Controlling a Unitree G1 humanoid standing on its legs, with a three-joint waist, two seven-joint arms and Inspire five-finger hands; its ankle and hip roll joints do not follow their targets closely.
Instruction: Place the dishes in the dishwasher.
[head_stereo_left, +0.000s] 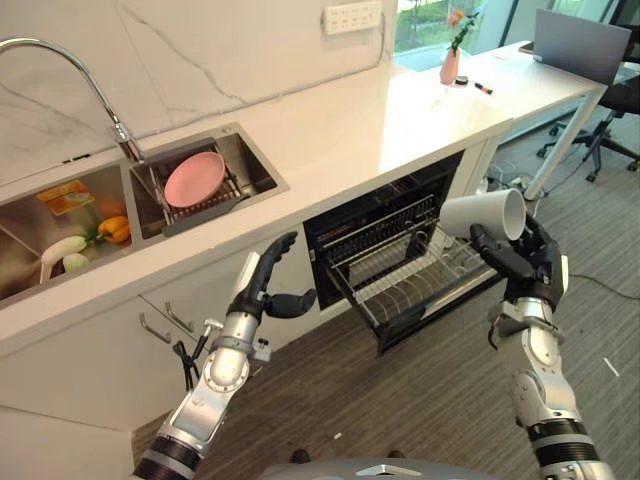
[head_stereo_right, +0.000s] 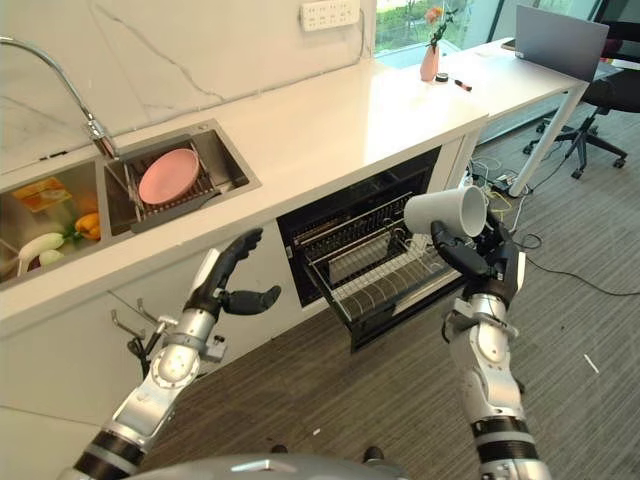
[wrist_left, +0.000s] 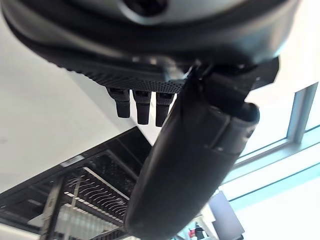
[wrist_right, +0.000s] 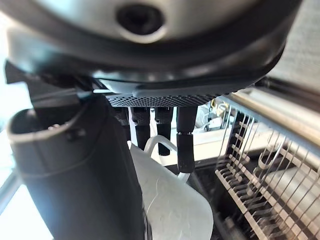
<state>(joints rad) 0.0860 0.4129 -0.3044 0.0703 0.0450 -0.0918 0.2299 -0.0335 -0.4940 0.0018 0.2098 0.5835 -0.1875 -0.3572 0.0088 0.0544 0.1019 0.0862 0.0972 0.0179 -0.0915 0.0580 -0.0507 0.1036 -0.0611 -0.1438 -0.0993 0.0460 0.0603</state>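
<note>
Nearest the camera, the left hand is raised in front of the cabinet face below the counter, its fingers straight and relaxed, thumb held out to the side, holding nothing. The right hand is lifted at the outer corner of the pulled-out dishwasher rack, palm turned inward, with its fingers and thumb curled round a white mug. The mug lies on its side in that grasp, mouth facing toward the robot's right, and it hangs above the rack's right end without touching the wires (the right wrist view shows the thumb pressed along the mug and the fingers reaching to its handle). The rack juts out from the open dishwasher under the counter edge, and its wire tines stand bare beneath the mug, leaving open room across the basket. Bare floor spreads between the two arms and in front of the rack. Well to the left, a pink plate rests tilted on a drying rack inside the sink, beneath the curved tap. Far along the counter stands a pink vase, with a laptop beyond it.
</note>
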